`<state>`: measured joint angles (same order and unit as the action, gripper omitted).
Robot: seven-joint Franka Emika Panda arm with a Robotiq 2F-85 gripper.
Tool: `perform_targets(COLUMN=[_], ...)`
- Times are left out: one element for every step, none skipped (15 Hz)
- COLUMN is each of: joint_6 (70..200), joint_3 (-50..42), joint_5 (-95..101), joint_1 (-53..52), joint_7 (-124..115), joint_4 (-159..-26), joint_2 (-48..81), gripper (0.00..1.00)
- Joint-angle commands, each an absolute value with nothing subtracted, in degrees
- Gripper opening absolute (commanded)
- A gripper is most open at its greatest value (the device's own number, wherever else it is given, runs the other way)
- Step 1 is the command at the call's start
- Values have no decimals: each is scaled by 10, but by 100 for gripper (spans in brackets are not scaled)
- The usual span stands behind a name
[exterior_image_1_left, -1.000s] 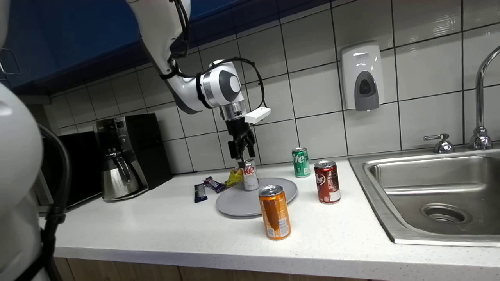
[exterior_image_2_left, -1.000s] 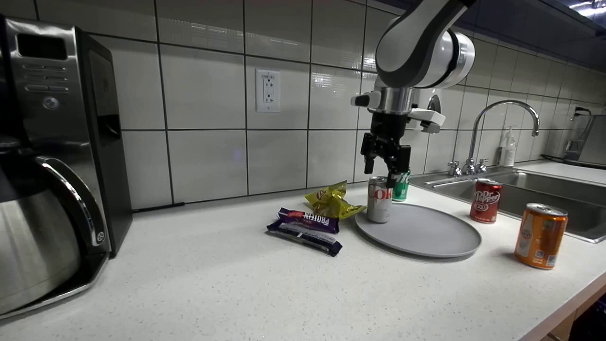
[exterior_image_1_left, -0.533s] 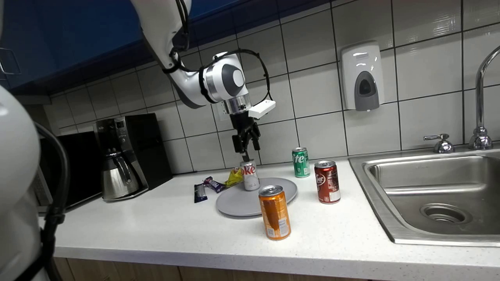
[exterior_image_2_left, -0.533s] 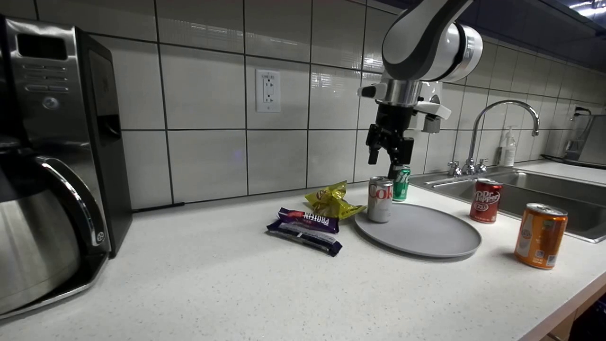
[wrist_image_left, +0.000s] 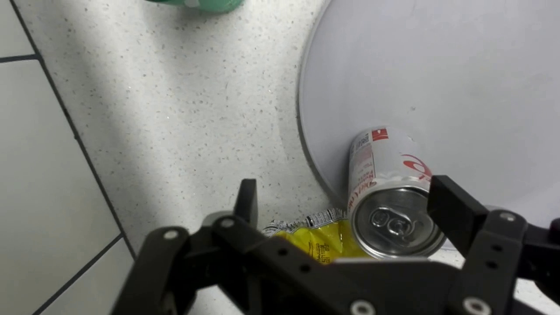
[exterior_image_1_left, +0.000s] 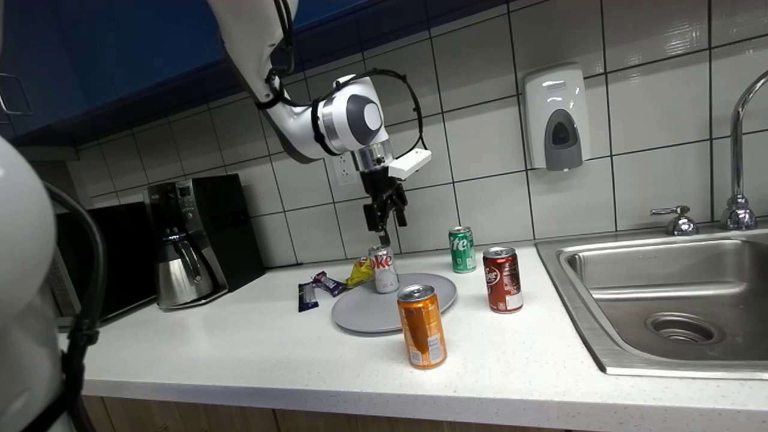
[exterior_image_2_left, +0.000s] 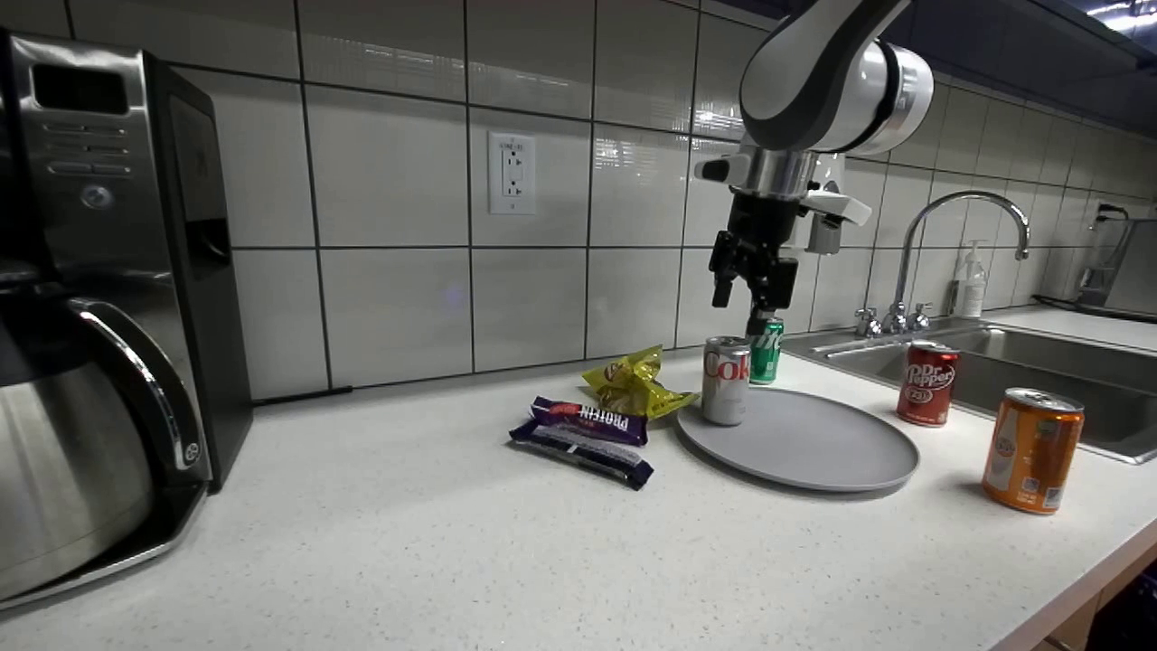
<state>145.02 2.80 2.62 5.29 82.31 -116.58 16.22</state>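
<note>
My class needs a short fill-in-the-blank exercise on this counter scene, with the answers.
The silver can stands on a round gray ____.
The soda can nearest the front edge of the counter is colored ____.
The jaws stand ____, holding nothing.

Missing words: plate; orange; open.

The counter (exterior_image_2_left: pixel 407 542) bears a plate (exterior_image_2_left: pixel 832 443), four cans (exterior_image_2_left: pixel 1032 452) and, seemingly, snack packets (exterior_image_2_left: pixel 592 422).

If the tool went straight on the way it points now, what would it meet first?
Pointing down, the open tool would probably meet the silver Coke can standing on the gray plate; depth between them is unclear.
</note>
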Motion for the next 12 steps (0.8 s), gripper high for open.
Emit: perform_targets(joint_6=[1463,1464,1464,1464,1465,1465,1464,1464,1462,1462,1461,1461], joint_3=[27,24,22,21,20,18,16,15,14,12,11,9], joint_5=[12,12,12,11,12,12,12,11,11,10,9,9], joint_1=[65,66,68,70,72,74,76,78,80,82,84,86], joint_7=[826,826,826,828,828,828,829,830,830,831,832,833], joint_4=[-1182,-1181,-1180,-1179,-1179,-1179,-1177,-1176,-1174,-1173,-1172,-1171], joint_2=[141,140,140,140,138,138,138,138,138,138,137,138], gripper=[100,100,100,100,100,100,100,100,100,100,100,100])
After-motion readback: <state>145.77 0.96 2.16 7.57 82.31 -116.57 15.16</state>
